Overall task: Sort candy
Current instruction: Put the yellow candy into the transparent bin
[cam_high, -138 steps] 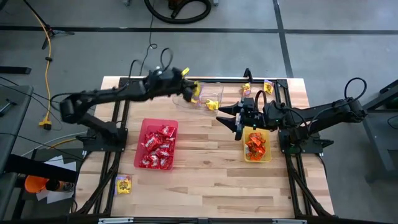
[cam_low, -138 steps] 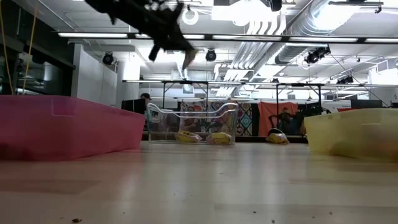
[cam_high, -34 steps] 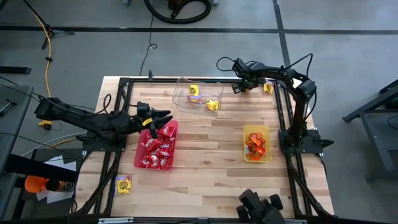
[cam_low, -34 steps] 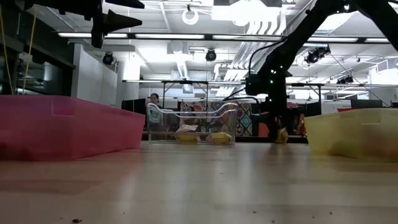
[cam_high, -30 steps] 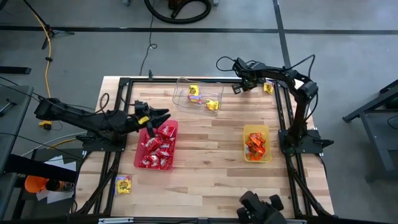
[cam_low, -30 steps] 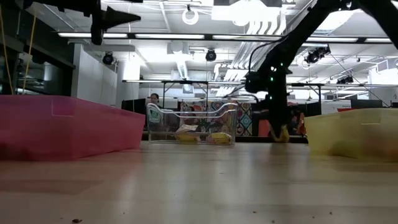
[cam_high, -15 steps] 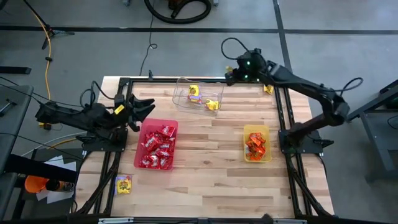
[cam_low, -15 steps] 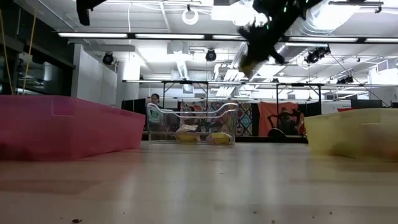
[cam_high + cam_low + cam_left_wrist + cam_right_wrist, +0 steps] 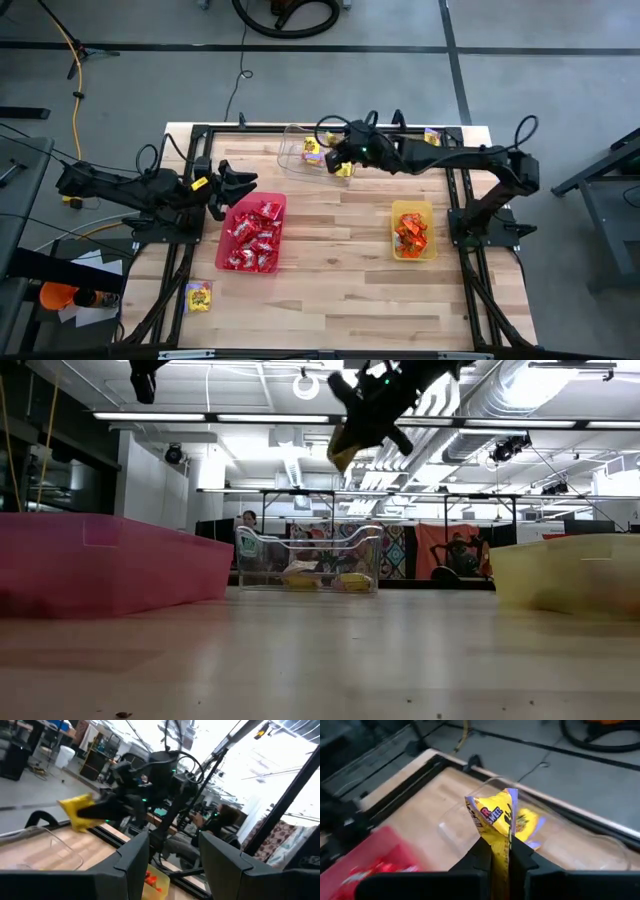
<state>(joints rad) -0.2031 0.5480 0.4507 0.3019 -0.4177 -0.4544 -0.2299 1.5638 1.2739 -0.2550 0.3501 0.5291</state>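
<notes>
The right hand (image 9: 338, 155) is up in the air over the clear tray (image 9: 296, 146) at the far side of the wooden surface (image 9: 330, 270). It is pinched tight on one yellow candy (image 9: 493, 817) — the packet sticks up between its two dark fingers (image 9: 479, 856). In the low view the same yellow packet hangs high above the clear tray, not touching it.

Inside the clear tray there are already a few yellow candies (image 9: 312, 148), and one more (image 9: 343, 169) sits near the tray's right end.

The left hand (image 9: 243, 184) hangs by the far left corner of the red tray (image 9: 232, 208). Its fingers (image 9: 132, 857) are partly open and hold nothing.

The red tray is full of red candies (image 9: 253, 236). The yellow tray (image 9: 432, 250) on the right side holds orange candies (image 9: 410, 231).

Two packets lie loose on the surface — one yellow packet (image 9: 199, 296) near the front left corner, well apart from the trays, and one yellow packet (image 9: 432, 136) at the far right edge.

Far back in the room, in the low view, a person (image 9: 248, 520) shows behind the clear tray.
</notes>
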